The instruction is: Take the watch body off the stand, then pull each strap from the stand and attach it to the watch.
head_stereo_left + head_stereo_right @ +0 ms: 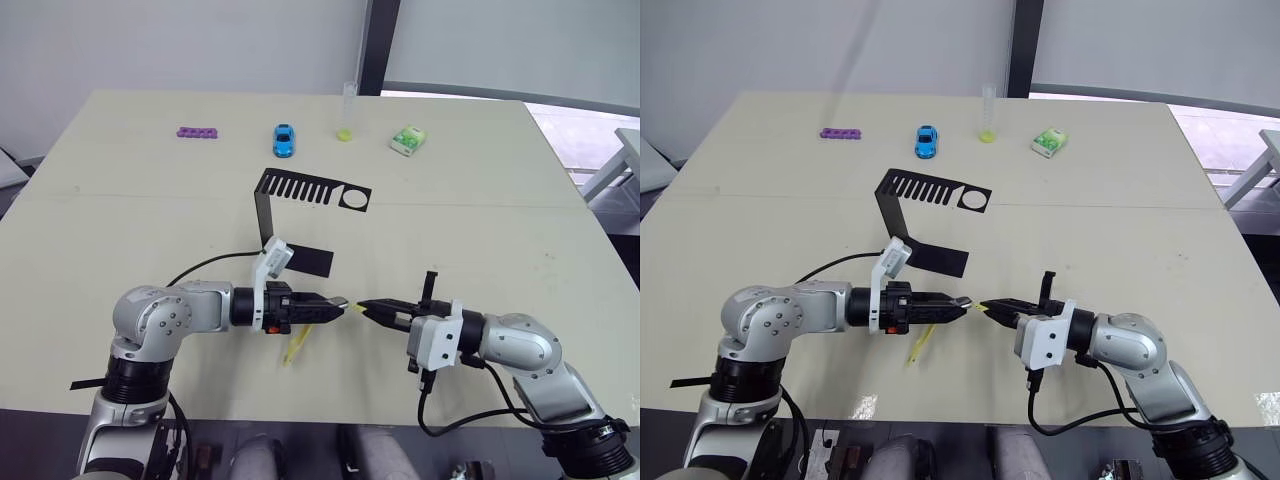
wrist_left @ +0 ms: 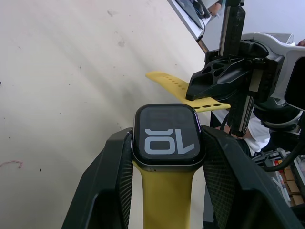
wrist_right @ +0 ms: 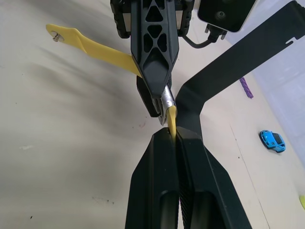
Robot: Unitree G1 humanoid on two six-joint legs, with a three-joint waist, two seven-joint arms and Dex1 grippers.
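The left claw (image 1: 335, 308) and the right claw (image 1: 368, 308) meet tip to tip above the surface (image 1: 480, 230), a short bit of yellow strap (image 1: 354, 309) showing in the gap between them. A second yellow strap (image 1: 295, 345) hangs from under the left claw toward the surface. The black stand (image 1: 300, 205) sits just beyond the left claw. Well beyond both claws lie a purple bar (image 1: 198, 132), a blue toy car (image 1: 284, 140) and a green-white packet (image 1: 408, 140).

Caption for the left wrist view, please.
Left hand grips the watch body, one yellow strap attached; right hand brings the second strap.
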